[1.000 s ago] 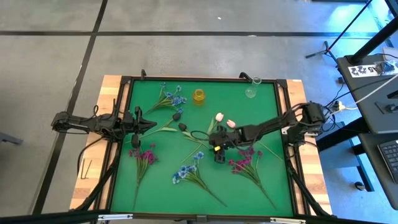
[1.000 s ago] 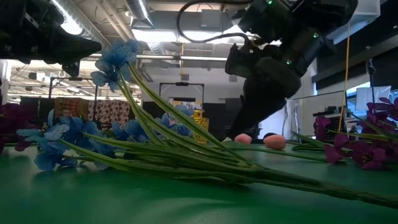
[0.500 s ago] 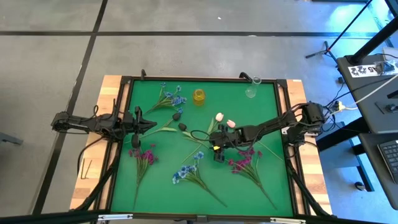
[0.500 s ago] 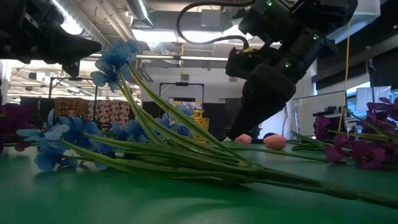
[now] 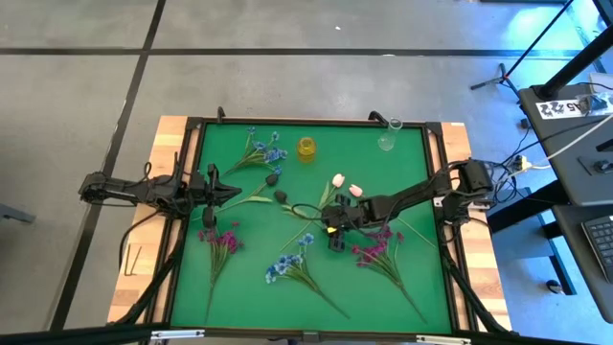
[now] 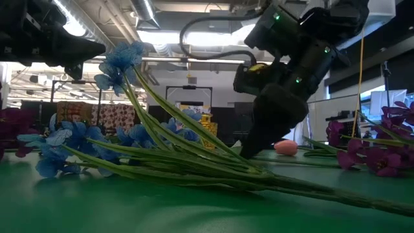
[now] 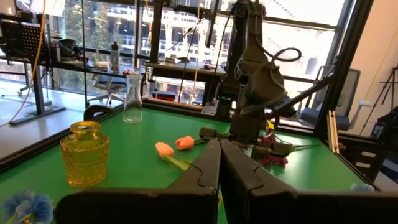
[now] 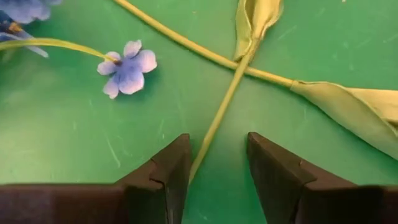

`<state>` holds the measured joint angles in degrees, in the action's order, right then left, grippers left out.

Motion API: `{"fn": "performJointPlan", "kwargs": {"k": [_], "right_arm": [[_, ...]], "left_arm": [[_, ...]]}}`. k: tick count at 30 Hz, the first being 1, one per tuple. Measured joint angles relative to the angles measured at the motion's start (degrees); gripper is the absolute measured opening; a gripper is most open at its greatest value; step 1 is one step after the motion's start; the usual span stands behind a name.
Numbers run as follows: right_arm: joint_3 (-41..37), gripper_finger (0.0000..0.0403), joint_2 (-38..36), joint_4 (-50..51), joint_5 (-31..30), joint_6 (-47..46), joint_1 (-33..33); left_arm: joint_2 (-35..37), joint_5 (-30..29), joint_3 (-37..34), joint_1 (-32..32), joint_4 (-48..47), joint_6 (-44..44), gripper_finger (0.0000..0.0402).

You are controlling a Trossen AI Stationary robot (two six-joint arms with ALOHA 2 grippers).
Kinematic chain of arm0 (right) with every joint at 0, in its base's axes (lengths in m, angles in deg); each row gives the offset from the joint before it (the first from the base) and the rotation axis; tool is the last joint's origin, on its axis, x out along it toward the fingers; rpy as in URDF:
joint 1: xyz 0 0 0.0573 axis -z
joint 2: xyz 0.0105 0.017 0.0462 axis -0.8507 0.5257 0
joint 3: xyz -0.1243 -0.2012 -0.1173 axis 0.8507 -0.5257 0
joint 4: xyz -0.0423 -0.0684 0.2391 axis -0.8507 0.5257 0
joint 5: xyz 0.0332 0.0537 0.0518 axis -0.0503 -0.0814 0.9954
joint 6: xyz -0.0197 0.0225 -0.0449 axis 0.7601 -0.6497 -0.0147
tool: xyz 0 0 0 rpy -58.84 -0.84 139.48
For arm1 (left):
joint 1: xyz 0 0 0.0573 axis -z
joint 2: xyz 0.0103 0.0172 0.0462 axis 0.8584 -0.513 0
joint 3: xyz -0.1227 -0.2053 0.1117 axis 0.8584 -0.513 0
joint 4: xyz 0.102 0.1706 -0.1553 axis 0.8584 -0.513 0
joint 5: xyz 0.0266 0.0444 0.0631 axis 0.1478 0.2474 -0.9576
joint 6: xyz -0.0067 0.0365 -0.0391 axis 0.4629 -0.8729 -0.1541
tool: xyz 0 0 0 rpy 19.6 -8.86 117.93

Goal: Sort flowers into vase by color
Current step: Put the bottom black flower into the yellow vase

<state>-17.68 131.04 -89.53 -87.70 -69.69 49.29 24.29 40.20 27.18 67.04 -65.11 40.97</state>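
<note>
My right gripper (image 8: pixel 214 171) is low over the middle of the bench (image 5: pixel 421 287), jaws parted a little, straddling a tulip stem (image 8: pixel 221 118) without closing on it; they hold nothing. My left gripper (image 7: pixel 219 163) waits at the bench's left edge, jaws closed together and empty. Sorting appears not yet begun: the yellow vase (image 5: pixel 306 148) and clear vase (image 5: pixel 387 140) at the far side hold no flowers. The pale tulips (image 5: pixel 345 185), two blue sprays (image 5: pixel 287 266) and two magenta sprays (image 5: pixel 374 251) all lie loose on the green surface. Every flower remains to be placed. The bench top is a green mat in a dark frame; beyond it the room shows large windows, desks and ceiling lights.
</note>
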Motion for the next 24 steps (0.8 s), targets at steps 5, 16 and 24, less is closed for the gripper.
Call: {"fn": "performJointPlan", "kwargs": {"k": [5,16,24], "right_arm": [[0.1,0.0161,0.8,-0.2,-0.1,-0.1,0.0],[0.1,0.0096,0.8,-0.2,-0.8,-0.2,0.0],[2.3,0.0011,0.4,1.1,0.7,0.0,0.0]], "left_arm": [[0.0,0.0,0.0,0.0,0.0,0.0,0.0000],[0.0,0.0,0.0,0.0,0.0,0.0,0.0000],[0.0,0.0,0.0,0.0,0.0,0.0,0.0000]]}}
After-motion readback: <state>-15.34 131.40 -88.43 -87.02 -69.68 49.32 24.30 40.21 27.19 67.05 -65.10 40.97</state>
